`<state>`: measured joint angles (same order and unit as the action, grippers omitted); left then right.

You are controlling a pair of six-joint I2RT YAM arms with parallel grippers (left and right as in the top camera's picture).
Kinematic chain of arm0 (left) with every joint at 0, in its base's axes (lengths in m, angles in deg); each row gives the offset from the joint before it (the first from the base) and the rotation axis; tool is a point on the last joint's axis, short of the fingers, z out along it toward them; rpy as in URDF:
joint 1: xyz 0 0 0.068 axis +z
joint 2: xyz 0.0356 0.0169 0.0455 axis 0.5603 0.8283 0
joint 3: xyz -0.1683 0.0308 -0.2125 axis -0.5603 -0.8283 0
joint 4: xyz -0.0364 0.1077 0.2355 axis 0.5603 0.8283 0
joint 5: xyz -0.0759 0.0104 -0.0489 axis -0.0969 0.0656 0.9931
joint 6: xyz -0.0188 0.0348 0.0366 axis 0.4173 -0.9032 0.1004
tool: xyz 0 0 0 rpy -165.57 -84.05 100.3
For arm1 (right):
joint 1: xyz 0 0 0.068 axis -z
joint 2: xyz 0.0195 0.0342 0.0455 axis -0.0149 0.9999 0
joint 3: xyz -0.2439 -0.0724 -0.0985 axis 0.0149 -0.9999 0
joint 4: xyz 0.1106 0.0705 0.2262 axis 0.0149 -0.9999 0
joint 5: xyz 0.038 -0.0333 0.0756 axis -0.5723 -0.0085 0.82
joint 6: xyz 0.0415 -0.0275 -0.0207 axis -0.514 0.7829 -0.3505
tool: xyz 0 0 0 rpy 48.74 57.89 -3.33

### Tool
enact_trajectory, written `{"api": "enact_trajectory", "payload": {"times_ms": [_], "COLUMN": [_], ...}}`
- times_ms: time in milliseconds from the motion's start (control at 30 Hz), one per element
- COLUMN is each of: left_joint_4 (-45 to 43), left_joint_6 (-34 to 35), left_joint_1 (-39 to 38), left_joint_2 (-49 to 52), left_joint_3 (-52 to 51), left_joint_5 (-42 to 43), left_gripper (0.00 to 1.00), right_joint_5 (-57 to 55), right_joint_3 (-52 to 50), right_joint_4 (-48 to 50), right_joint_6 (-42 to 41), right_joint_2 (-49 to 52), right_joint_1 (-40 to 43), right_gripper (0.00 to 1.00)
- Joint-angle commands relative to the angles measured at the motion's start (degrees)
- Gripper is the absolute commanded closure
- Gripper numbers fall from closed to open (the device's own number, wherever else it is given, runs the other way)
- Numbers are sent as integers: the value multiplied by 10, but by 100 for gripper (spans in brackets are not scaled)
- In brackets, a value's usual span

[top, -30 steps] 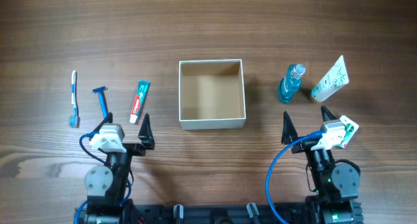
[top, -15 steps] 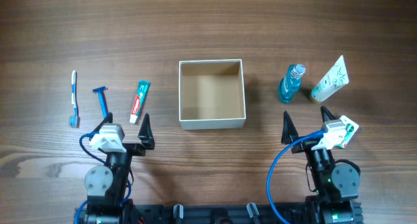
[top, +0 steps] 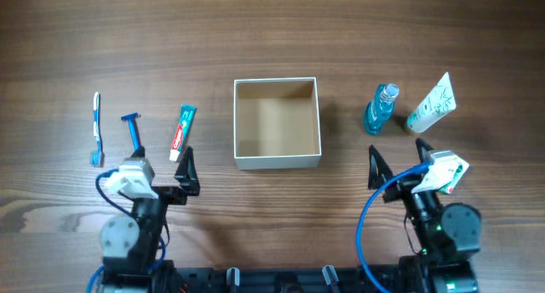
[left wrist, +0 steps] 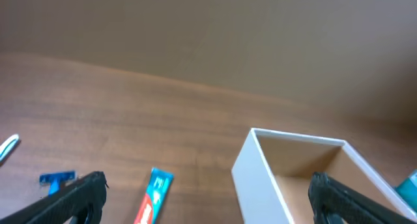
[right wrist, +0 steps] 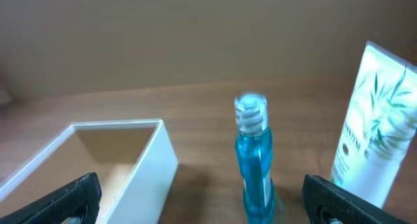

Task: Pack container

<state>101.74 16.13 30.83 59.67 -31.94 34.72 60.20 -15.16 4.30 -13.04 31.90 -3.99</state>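
— White-walled and tan inside: where does the container (top: 278, 163) sit?
— Mid-table (top: 272, 37), upright, between the two arms and a little farther out than both.
— And the jaws?
— Left jaws stand wide apart, off its near left corner. Right jaws stand equally wide, off its near right corner. Neither pair touches it.

Left tool (top: 163, 158), right tool (top: 396, 150): jaws wide apart, empty.
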Motion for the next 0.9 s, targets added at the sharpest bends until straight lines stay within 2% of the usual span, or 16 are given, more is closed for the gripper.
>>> {"api": "enact_trajectory", "payload": {"times_ms": [0, 267, 400, 500, 633, 867], "left_joint_4": [54, 222, 345, 356, 354, 364], "left_joint_6": [17, 17, 17, 17, 17, 17], "left_joint_1": [4, 4, 4, 4, 4, 4], "left_joint_2": [101, 354, 468, 491, 503, 533], "left_joint_3": [123, 360, 476, 489, 489, 489], "left_joint_5": [13, 12, 69, 90, 88, 89], "left_gripper": [0, 0, 0, 0, 0, 0], "right_joint_5": [12, 17, 27, 31, -40, -59], "right_joint_3": [120, 414, 583, 615, 615, 615], "right_joint_4": [-47, -271, -446, -478, -436, -400], "right_joint_6": [-10, 17, 13, 40, -12, 0], "right_joint_2": [110, 406, 571, 620, 656, 746], "right_joint_1": [-1, -1, -1, -1, 1, 8], "right_gripper": [0, 0, 0, 0, 0, 0]}}
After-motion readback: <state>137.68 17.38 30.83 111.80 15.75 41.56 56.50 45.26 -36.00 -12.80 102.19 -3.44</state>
